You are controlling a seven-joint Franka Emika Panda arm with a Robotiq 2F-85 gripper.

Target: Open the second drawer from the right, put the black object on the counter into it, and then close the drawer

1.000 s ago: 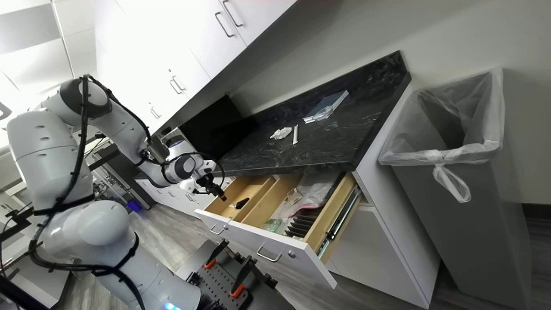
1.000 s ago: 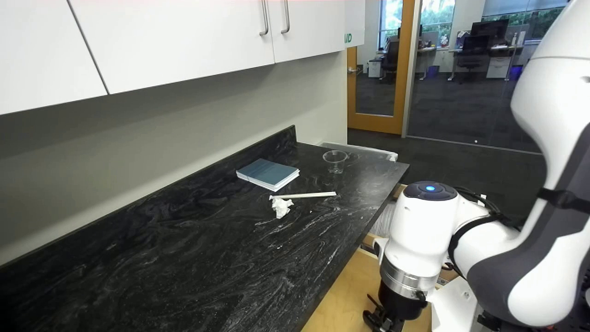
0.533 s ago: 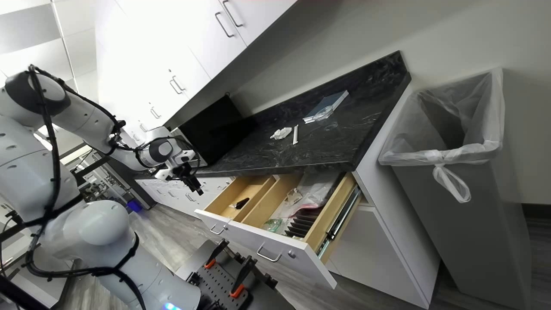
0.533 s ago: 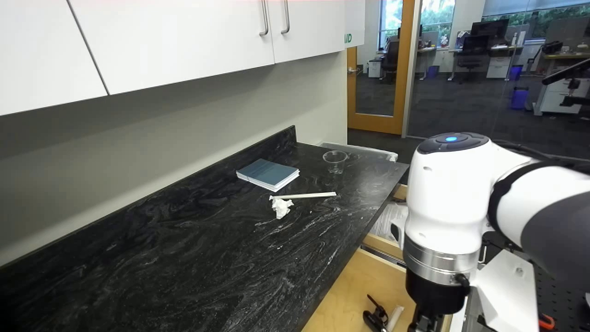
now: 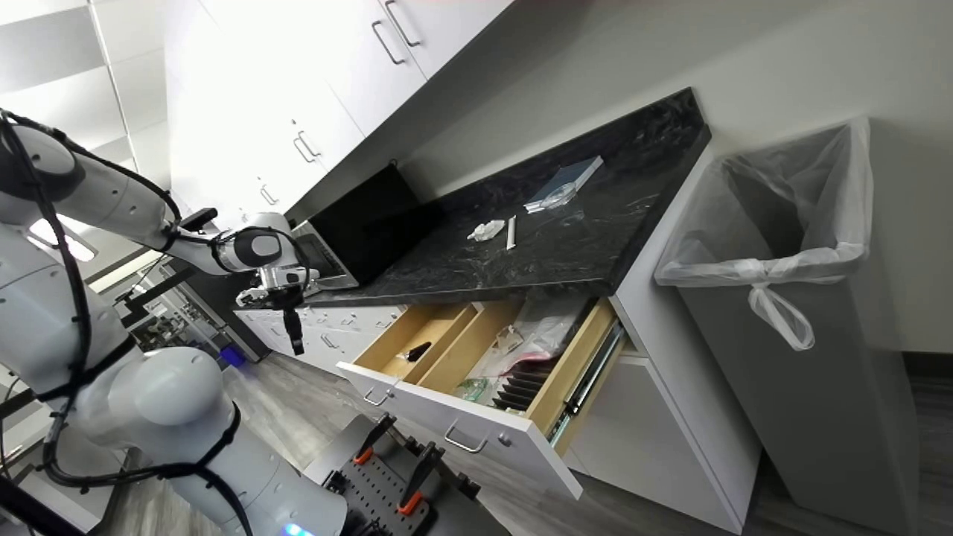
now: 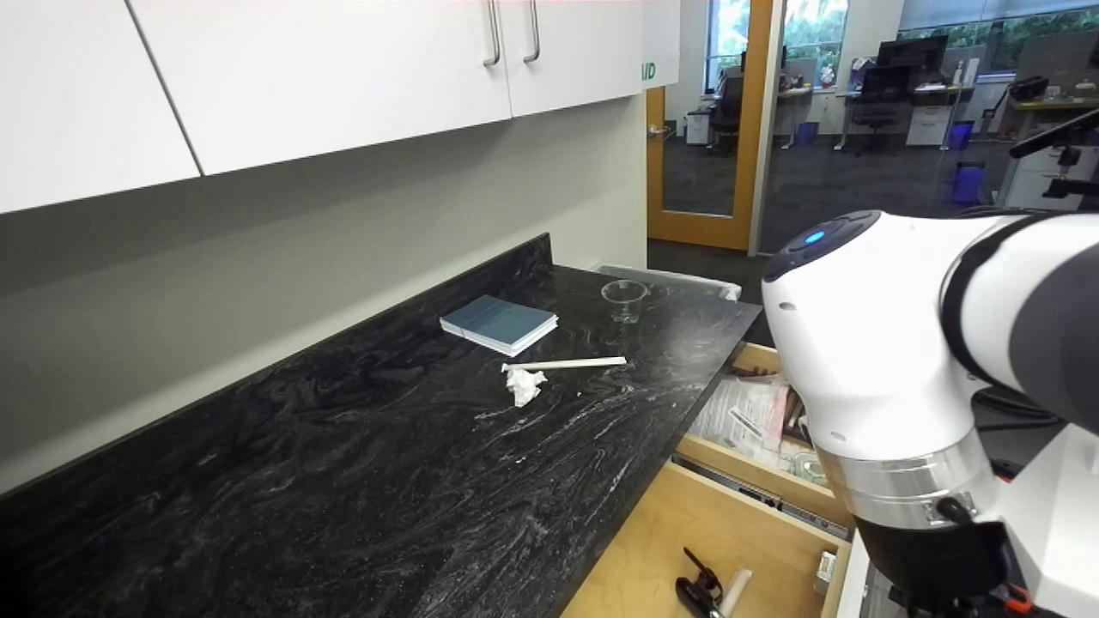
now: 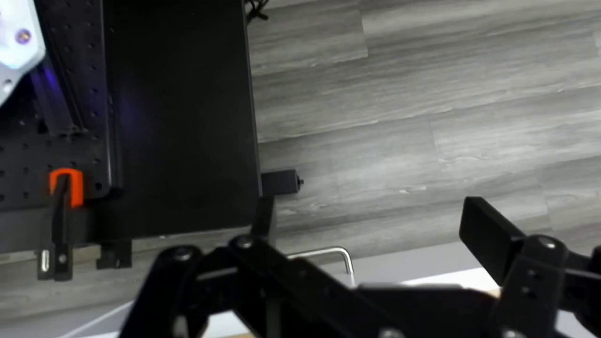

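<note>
The white-fronted drawer with the pale wood interior [image 5: 408,326] is pulled open; its interior also shows in an exterior view [image 6: 652,532]. A black object [image 5: 419,351] lies inside it, seen also from above the counter [image 6: 707,585]. The dark counter [image 5: 476,272] runs above the drawers. My gripper [image 5: 297,348] points down, outside the drawer and apart from it. In the wrist view the gripper [image 7: 369,202] is open and empty over the floor. A drawer handle [image 7: 346,259] shows below and between its fingers. The black fingertips are out of view in an exterior view.
Beside it another open drawer [image 5: 569,372] holds plastic bags and dark trays. On the counter lie crumpled white paper [image 5: 488,230], a white stick [image 5: 511,232], a blue book [image 6: 500,323] and a clear cup [image 6: 624,302]. A clamp-bearing black base [image 5: 387,476] stands in front.
The arm has moved away from above the drawer, and the gripper has tilted away from straight down. The black object in the drawer has come into fuller view. The drawers have not moved.
</note>
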